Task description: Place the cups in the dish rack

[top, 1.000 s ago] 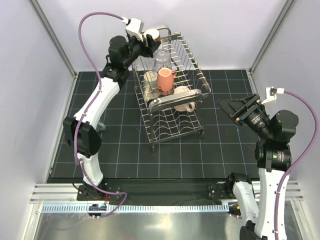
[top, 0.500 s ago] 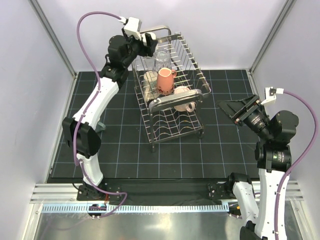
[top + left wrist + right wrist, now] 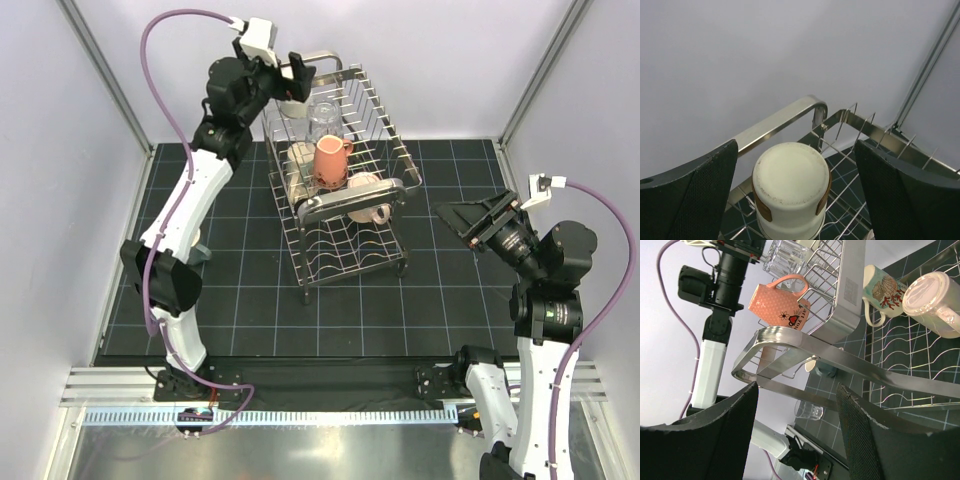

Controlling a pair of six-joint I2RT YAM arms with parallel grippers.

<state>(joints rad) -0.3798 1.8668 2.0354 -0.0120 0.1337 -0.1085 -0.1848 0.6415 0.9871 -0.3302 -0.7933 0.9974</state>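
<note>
The dish rack (image 3: 351, 201) stands mid-table. A cream cup with a brown band (image 3: 791, 185) sits upside down at the far left corner of the rack's upper tier. My left gripper (image 3: 795, 150) hangs open above it, both fingers apart from the cup. Also in the upper tier are a salmon pink mug (image 3: 331, 160) and a glass tumbler (image 3: 322, 118). Two pale mugs (image 3: 935, 302) (image 3: 882, 285) lie at the near end. My right gripper (image 3: 458, 222) is open and holds nothing, right of the rack.
Through the rack's near handle (image 3: 805, 352), the right wrist view shows a teal-grey mug (image 3: 827, 369) and a glass tumbler (image 3: 810, 410) on the dark gridded mat beyond. Frame posts and pale walls stand around the mat.
My left gripper has opened and drawn up and back, leaving the brown-banded cup in the rack. The right arm has not moved.
</note>
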